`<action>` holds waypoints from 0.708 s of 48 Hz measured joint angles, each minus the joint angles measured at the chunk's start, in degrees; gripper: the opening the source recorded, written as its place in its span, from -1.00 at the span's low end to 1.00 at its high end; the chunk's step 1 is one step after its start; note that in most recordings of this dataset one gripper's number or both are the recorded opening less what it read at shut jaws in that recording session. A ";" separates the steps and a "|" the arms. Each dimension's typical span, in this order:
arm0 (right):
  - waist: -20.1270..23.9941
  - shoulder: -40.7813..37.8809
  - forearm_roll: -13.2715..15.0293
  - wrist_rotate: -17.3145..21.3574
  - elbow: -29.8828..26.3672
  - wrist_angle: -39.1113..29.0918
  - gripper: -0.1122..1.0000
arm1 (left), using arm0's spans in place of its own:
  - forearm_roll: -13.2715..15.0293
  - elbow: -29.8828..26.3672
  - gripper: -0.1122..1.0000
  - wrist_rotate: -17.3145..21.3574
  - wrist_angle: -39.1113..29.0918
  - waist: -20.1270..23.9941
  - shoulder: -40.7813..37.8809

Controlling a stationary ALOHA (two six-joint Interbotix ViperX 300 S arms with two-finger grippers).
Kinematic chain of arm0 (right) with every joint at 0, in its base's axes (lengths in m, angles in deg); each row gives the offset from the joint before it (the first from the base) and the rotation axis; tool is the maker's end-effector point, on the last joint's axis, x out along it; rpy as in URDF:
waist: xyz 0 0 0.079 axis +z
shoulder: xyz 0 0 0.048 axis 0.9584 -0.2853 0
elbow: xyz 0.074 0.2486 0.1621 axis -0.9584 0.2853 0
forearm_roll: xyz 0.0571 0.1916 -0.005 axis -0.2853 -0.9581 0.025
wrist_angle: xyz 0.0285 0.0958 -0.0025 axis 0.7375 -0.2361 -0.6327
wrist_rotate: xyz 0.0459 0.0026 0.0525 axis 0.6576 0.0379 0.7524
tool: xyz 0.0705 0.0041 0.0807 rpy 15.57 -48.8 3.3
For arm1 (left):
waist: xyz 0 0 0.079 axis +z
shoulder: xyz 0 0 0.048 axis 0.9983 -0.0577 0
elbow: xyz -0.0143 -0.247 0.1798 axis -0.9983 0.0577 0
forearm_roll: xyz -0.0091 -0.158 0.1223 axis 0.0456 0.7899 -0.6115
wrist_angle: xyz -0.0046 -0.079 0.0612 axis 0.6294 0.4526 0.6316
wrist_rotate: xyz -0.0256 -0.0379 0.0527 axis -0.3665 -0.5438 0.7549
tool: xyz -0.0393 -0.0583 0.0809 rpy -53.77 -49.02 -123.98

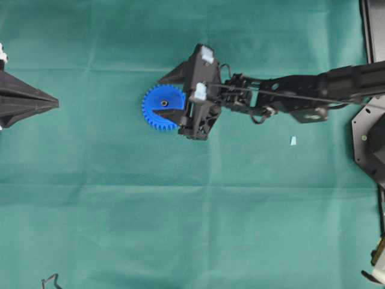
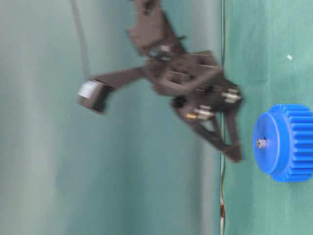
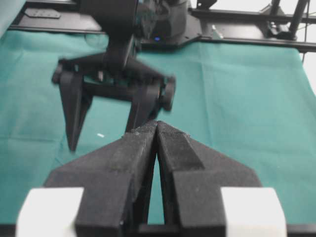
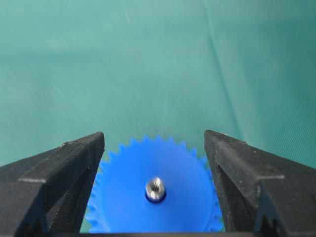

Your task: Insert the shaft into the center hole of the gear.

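The blue gear (image 1: 157,109) lies flat on the green cloth, also seen in the table-level view (image 2: 288,143) and the right wrist view (image 4: 128,197). The silvery shaft (image 4: 155,188) stands upright in the center hole, its tip poking above the face (image 2: 261,143); only a dark rim of the hole shows around it. My right gripper (image 4: 154,140) is open and empty, hovering above the gear with a finger on either side (image 1: 157,96). My left gripper (image 3: 157,126) (image 1: 56,103) is shut and empty, far left of the gear.
A small pale blue scrap (image 1: 293,141) lies on the cloth under the right arm. Black frame parts (image 1: 368,138) stand at the right edge. A dark cable (image 1: 51,281) shows at the bottom left.
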 measured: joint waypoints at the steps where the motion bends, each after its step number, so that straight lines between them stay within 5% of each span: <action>1: 0.00 0.88 0.00 -0.09 0.18 -0.18 0.69 | 0.00 0.00 -0.80 0.00 0.00 0.00 0.00; 34: 0.00 17.58 0.09 -1.05 8.61 -2.02 0.68 | 0.00 0.00 -0.80 -0.18 -0.18 0.09 0.09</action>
